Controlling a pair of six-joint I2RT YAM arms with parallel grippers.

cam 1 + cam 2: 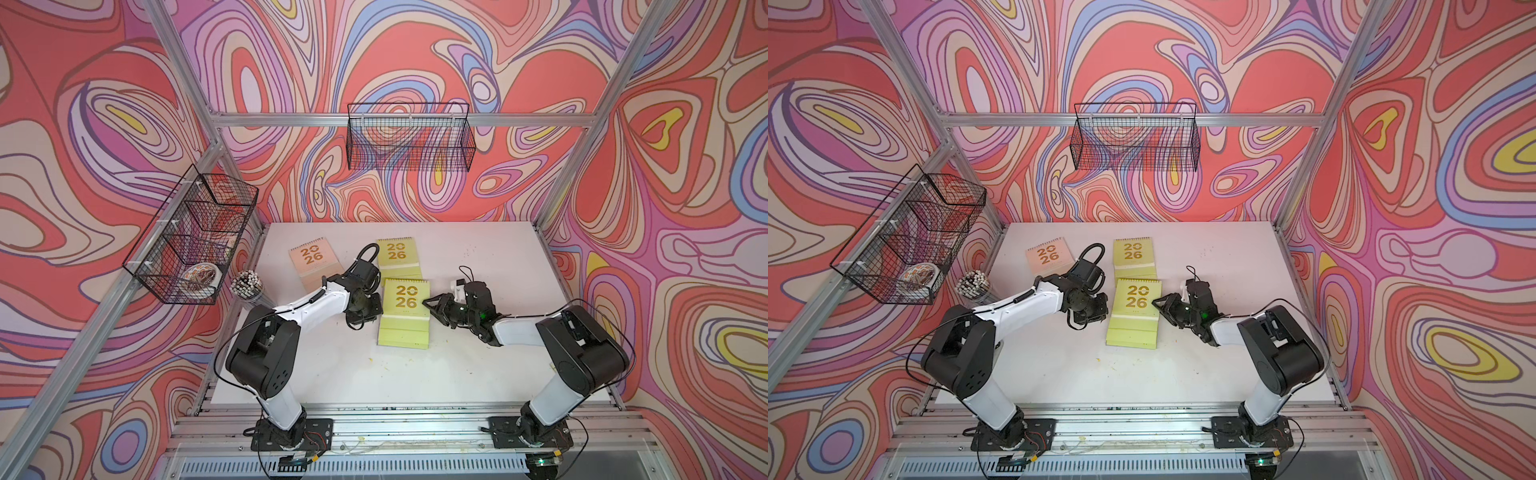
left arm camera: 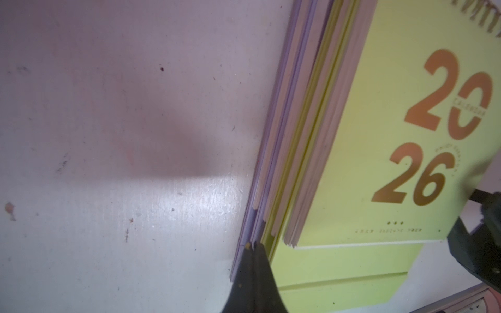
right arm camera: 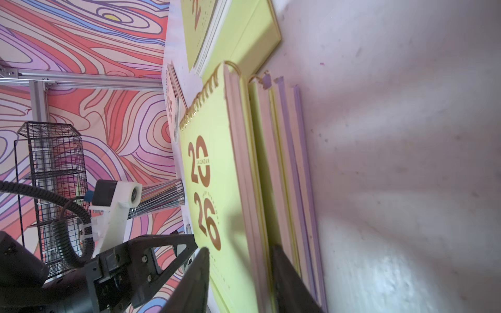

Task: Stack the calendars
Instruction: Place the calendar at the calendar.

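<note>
A stack of calendars sits mid-table. Its top one is lime green with gold "2026"; lime and lavender edges show beneath. Another lime calendar lies flat just behind, and a peach pink one lies at the back left. My left gripper is shut, its tip touching the stack's left side low down. My right gripper is open at the stack's right edge. One finger is above the top cover, the other under the top calendar's pages.
A cup of pencils stands at the table's left edge under a wire basket holding a bowl. Another wire basket hangs on the back wall. White tabletop stretches in front and to the right.
</note>
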